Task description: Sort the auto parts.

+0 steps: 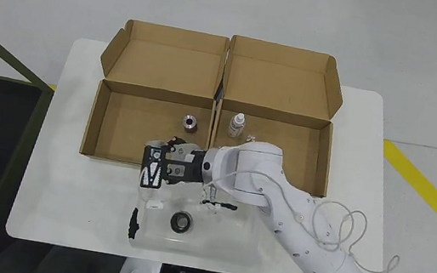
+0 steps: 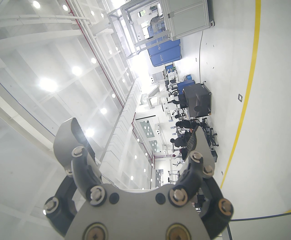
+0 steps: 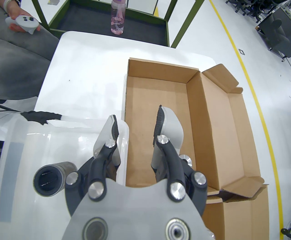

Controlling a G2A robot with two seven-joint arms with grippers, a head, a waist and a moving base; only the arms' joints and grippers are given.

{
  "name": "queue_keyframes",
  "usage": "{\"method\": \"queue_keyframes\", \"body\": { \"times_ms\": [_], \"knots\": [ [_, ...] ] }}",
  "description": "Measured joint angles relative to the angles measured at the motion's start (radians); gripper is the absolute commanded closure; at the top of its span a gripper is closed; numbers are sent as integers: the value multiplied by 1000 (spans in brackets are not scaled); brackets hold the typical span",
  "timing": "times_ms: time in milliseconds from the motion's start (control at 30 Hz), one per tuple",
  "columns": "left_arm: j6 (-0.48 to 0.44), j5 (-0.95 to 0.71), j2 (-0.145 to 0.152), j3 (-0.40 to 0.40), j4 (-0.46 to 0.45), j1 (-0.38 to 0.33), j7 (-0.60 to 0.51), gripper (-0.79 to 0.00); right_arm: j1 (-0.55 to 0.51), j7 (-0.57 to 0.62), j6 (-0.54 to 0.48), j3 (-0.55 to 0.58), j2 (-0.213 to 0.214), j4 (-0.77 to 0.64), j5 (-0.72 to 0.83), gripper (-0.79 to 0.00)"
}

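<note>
The white table (image 1: 61,155) carries everything. On it, the first brown cardboard box (image 3: 145,97) lies open under and ahead of your right pincer (image 3: 136,123). The second brown cardboard box (image 1: 286,147) sits back beside the forearm. Both are stiff corrugated board with matte walls and raised flaps.

A clear plastic tray (image 3: 56,141), glossy and thin-walled, butts against the first box's near wall, just beside the pincer. The right pincer is partly open with nothing in it. One ribbed finger hangs over the tray's corner and the other over the box floor. Your left pincer (image 2: 134,129) points up at the ceiling, spread wide and likewise empty.

The part left to sort is the dark metal sleeve (image 3: 48,179), a hollow cylinder resting in the tray off to the side of the wrist. It looks rigid, smooth and dense for its bulk, so expect it to roll or slip. Close across the middle of its barrel, not on the rim. You cannot tell for sure whether it stands on end or leans.

A white bottle-shaped part (image 1: 238,124) stands in the second box and probably tips easily. A small silver round part (image 3: 185,159) rests on the first box's floor, close beside one finger's base. It looks hard and polished.
</note>
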Motion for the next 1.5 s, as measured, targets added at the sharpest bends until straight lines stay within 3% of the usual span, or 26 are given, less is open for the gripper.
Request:
{"method": "queue_keyframes", "body": {
  "times_ms": [467,767,1367,1433,1500],
  "knots": [
    [0,0,0,0,0,0,0,-785,-252,-14,-90,95,71,-171,-67,-323],
    [0,0,0,0,0,0,0,-785,-356,-25,-147,91,100,-214,-124,-336],
    [0,0,0,0,0,0,0,-785,-417,-71,-172,108,140,-211,-214,-391],
    [0,0,0,0,0,0,0,-785,-417,-72,-172,107,142,-206,-219,-468],
    [0,0,0,0,0,0,0,-785,-417,-75,-169,106,145,-199,-222,-480]
  ]
}}
